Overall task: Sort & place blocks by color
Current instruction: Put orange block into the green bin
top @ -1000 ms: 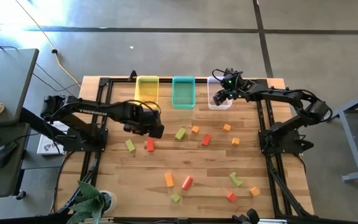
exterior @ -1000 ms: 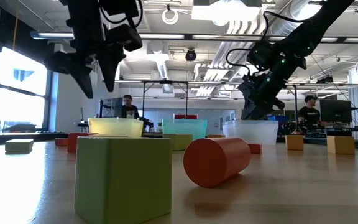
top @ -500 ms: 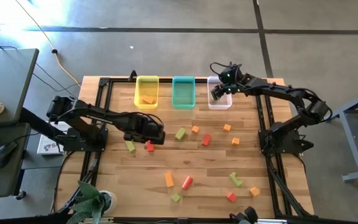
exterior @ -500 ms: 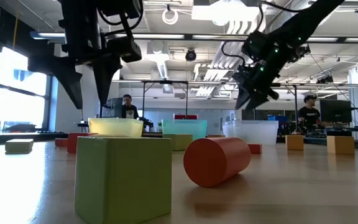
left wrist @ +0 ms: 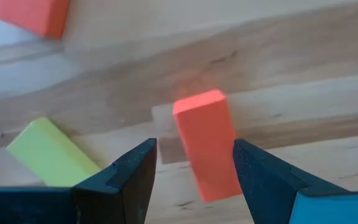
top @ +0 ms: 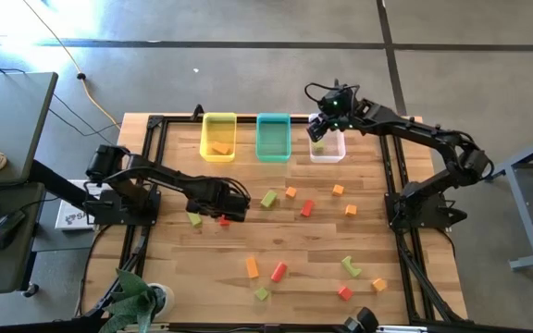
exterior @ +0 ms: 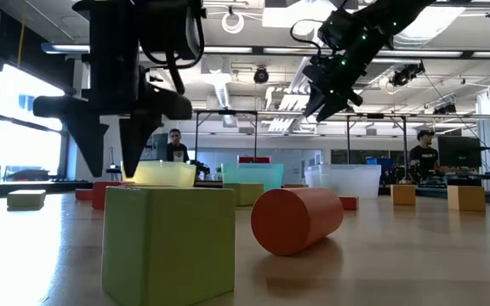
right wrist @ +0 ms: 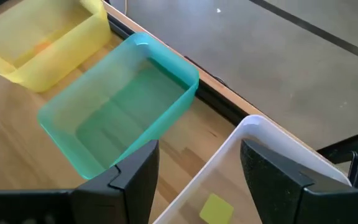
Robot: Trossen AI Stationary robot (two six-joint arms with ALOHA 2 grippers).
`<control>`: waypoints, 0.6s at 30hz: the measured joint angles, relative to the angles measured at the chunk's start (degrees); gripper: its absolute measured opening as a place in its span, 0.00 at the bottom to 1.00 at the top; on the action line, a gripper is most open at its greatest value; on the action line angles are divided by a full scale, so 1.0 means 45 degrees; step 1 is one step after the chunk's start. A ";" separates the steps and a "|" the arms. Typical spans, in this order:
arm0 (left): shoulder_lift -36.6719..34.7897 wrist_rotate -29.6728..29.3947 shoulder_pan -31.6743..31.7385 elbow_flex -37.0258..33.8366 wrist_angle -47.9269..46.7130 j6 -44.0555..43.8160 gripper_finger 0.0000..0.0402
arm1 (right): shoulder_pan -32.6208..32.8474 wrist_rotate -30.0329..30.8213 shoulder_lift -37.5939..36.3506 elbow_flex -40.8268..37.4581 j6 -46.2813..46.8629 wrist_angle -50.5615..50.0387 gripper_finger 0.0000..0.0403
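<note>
Orange, red and light green blocks lie scattered on the wooden table. My left gripper (top: 222, 214) is open and low over a red bar (left wrist: 207, 146), which lies flat on the wood between its two fingers with a gap on either side. A green block (left wrist: 51, 158) lies just beside it. My right gripper (top: 321, 128) is open and empty, high above the far end of the clear bin (top: 330, 153). One green block (right wrist: 215, 207) lies on that bin's floor. An orange block (top: 220, 148) lies in the yellow bin (top: 205, 137).
The teal bin (top: 273, 139) stands between the yellow and clear bins along the far edge. Loose blocks fill the table's middle and near right, among them a red cylinder (top: 278, 271) and a green cube (exterior: 168, 242). A potted plant (top: 137, 305) stands at the near left corner.
My left gripper has moved toward the near edge and come down around the red bar, staying open. My right gripper has risen from over the clear bin and drifted toward the far edge and a little left.
</note>
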 joint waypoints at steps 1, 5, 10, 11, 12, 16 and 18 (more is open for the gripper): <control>0.0090 0.0044 -0.0065 0.0000 0.0039 -0.0007 0.50 | 0.0068 0.0110 0.0000 0.0000 -0.0002 -0.0030 0.53; 0.0246 0.0055 -0.0268 0.0024 0.0308 -0.0156 0.50 | 0.0223 0.0189 0.0000 0.0000 -0.0002 -0.0125 0.53; 0.0344 -0.0095 -0.0339 -0.0015 0.0355 -0.0368 0.50 | 0.0261 0.0490 0.0000 0.0000 -0.0011 -0.0182 0.53; 0.0332 -0.0125 -0.0339 0.0000 0.0409 -0.0329 0.50 | 0.0261 0.0493 0.0000 0.0000 -0.0012 -0.0205 0.53; 0.0332 -0.0140 -0.0339 -0.0002 0.0412 -0.0329 0.50 | 0.0261 0.0500 0.0000 0.0000 -0.0018 -0.0223 0.53; 0.0332 -0.0251 -0.0331 -0.0362 0.0681 -0.0329 0.50 | 0.0261 0.0499 0.0000 0.0000 -0.0310 -0.0244 0.53; 0.0332 -0.0213 -0.0326 -0.0639 0.0838 -0.0329 0.50 | 0.0261 0.0502 -0.0002 0.0000 -0.0333 -0.0244 0.53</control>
